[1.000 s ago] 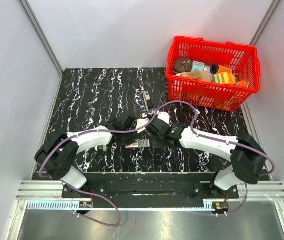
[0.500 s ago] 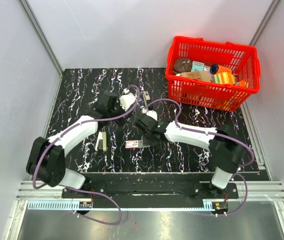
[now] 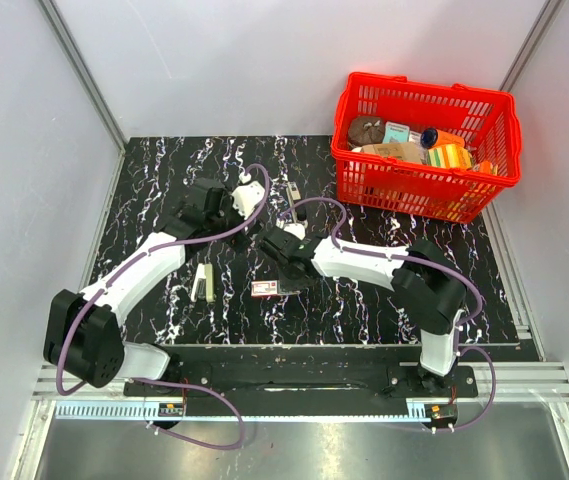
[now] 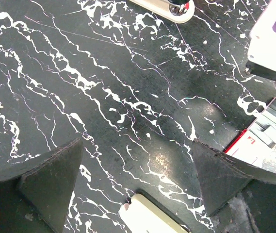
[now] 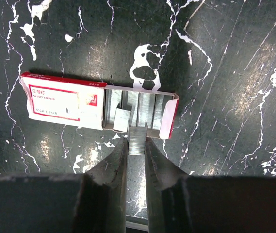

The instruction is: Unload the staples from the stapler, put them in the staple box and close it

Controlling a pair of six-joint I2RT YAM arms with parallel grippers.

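My right gripper (image 5: pixel 137 145) is shut on a short silver strip of staples (image 5: pixel 137 137). It holds the strip at the near edge of the open red-and-white staple box (image 5: pixel 99 104), which has more strips inside. In the top view the right gripper (image 3: pixel 277 260) is just above that box (image 3: pixel 267 288). My left gripper (image 4: pixel 138 189) is open and empty over bare table. A cream stapler piece (image 4: pixel 150 217) lies just below its fingers (image 4: pixel 50 184). In the top view the left gripper (image 3: pixel 222 210) is at the left middle, above a cream stapler piece (image 3: pixel 202 282).
Another cream stapler piece with a dark end (image 3: pixel 292 195) lies at the middle back, and it also shows in the left wrist view (image 4: pixel 167 7). A red basket (image 3: pixel 424 190) full of items stands at the back right. Grey walls enclose the black marble table (image 3: pixel 164 170).
My left arm has swung from the table's middle up and to the left. My right gripper has moved left, to just above the staple box.
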